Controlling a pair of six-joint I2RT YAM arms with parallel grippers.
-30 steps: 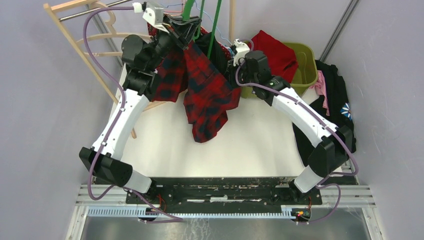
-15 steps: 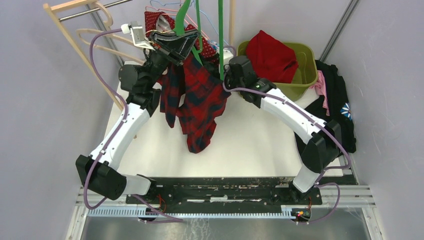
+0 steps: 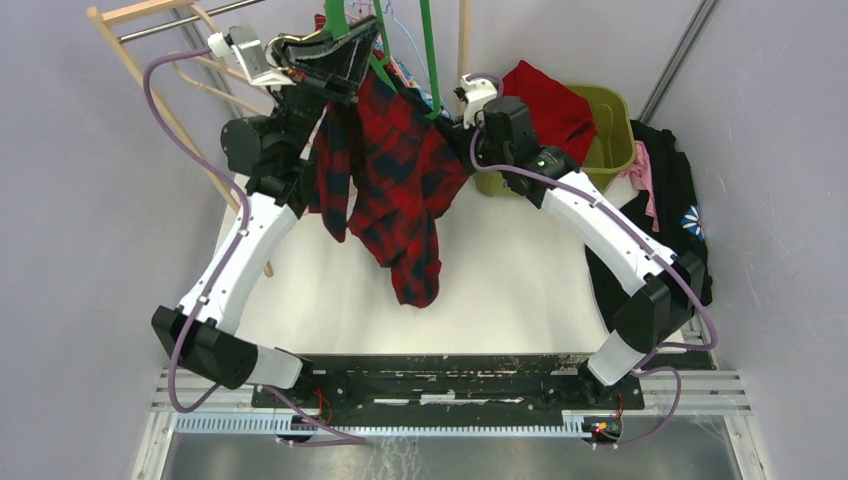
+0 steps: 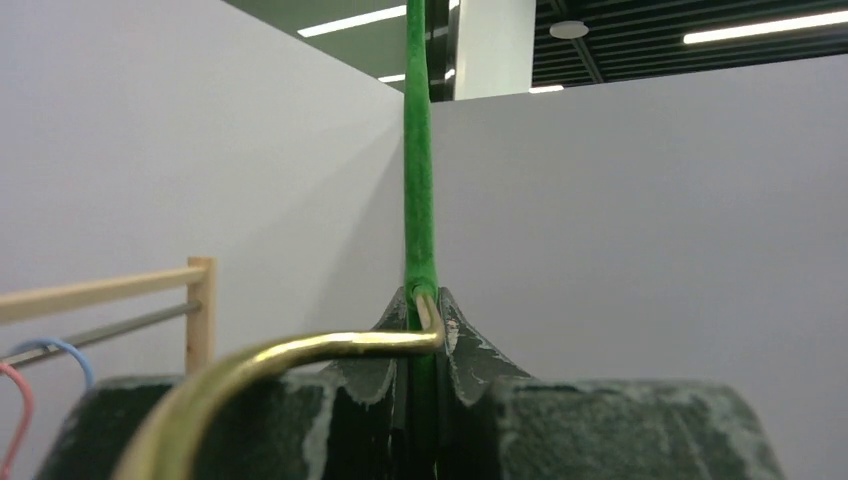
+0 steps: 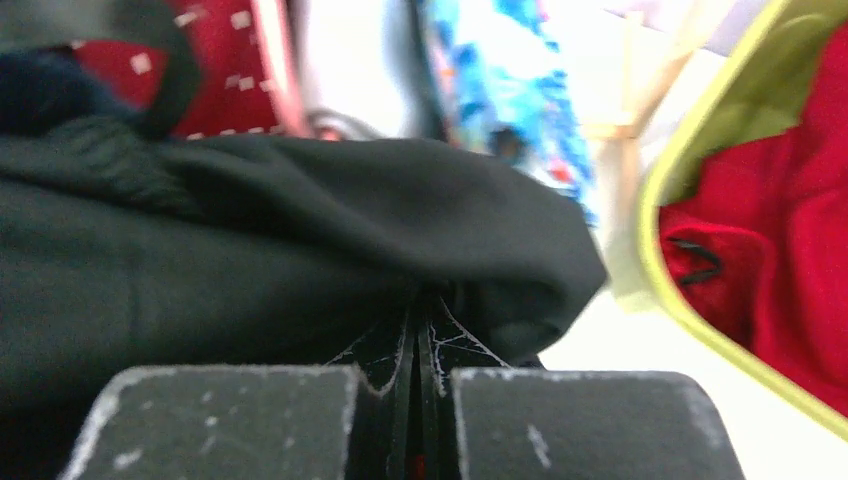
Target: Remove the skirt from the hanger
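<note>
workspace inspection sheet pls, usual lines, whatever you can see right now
surface: white table, bare in the middle
job's things: red plaid skirt hanging on green hanger
clutter: green bin holding red garment; black clothes at table's right edge
grippers: left gripper shut on green hanger; right gripper shut on dark fabric
cables: purple cables along both arms
surroundings: wooden rack far left; grey walls
</note>
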